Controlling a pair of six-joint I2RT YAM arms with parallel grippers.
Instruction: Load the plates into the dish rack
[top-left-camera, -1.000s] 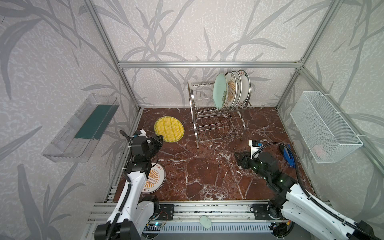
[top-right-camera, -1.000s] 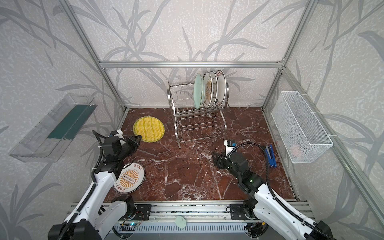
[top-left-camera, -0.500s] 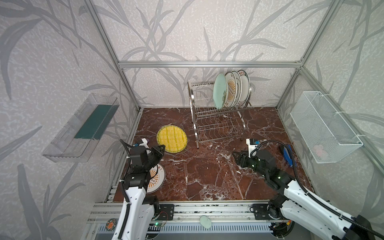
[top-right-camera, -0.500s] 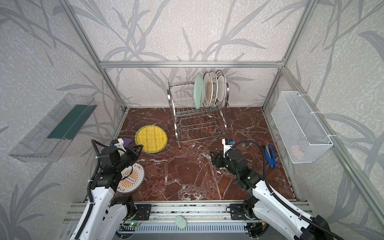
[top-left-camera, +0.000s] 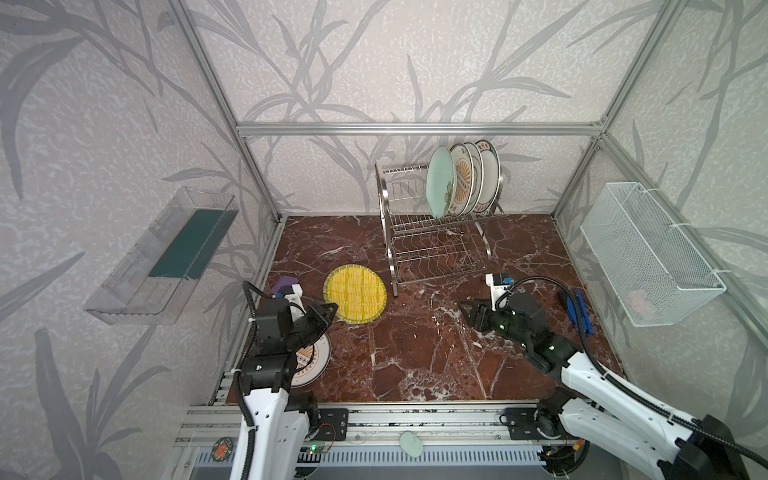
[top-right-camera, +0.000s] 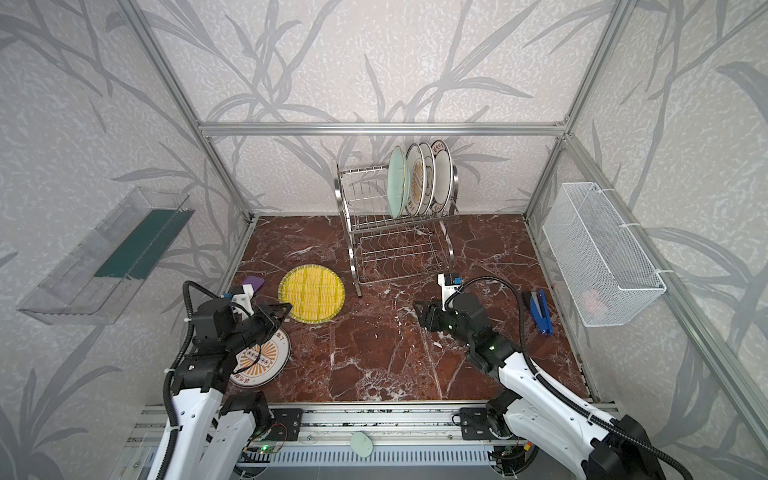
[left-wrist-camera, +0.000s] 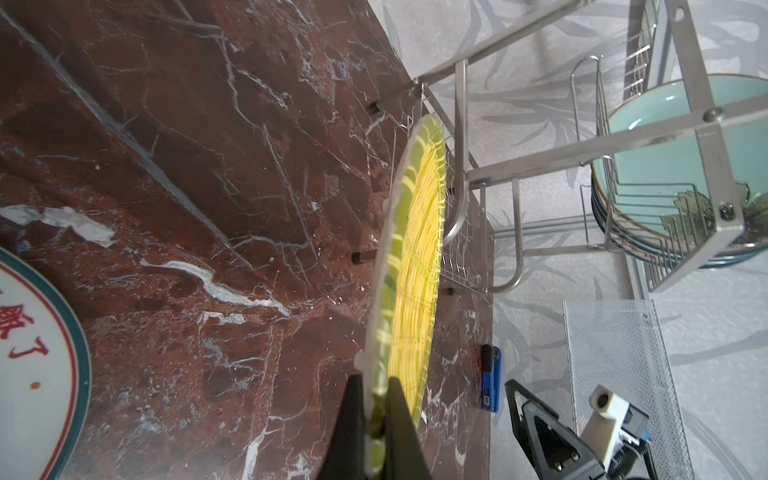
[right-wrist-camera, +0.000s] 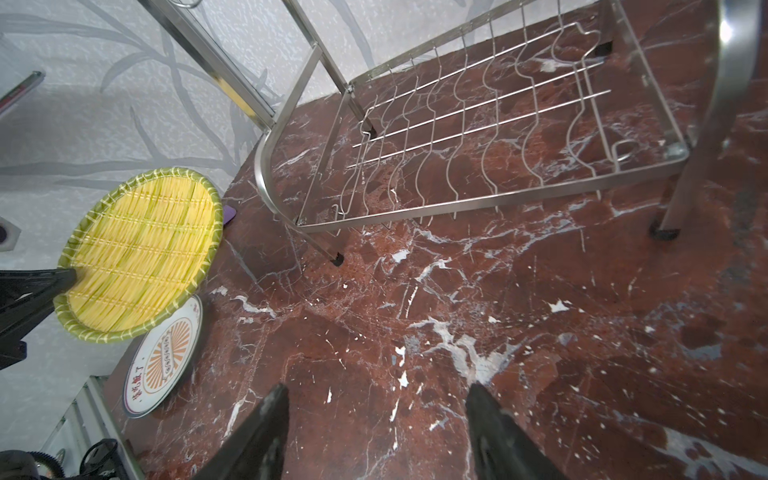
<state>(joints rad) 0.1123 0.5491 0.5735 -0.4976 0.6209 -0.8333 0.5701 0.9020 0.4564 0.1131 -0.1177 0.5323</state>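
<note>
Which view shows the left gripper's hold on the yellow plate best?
Left wrist: the left gripper pinches the yellow plate at its rim, seen edge-on. Both top views and the right wrist show the plate's face; the contact is small there.

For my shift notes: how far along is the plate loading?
Done: four plates stand in the dish rack. In hand: left end effector grips the yellow plate by its rim, lifted. Left: slot it, then the sunburst plate lying on the table.
</note>
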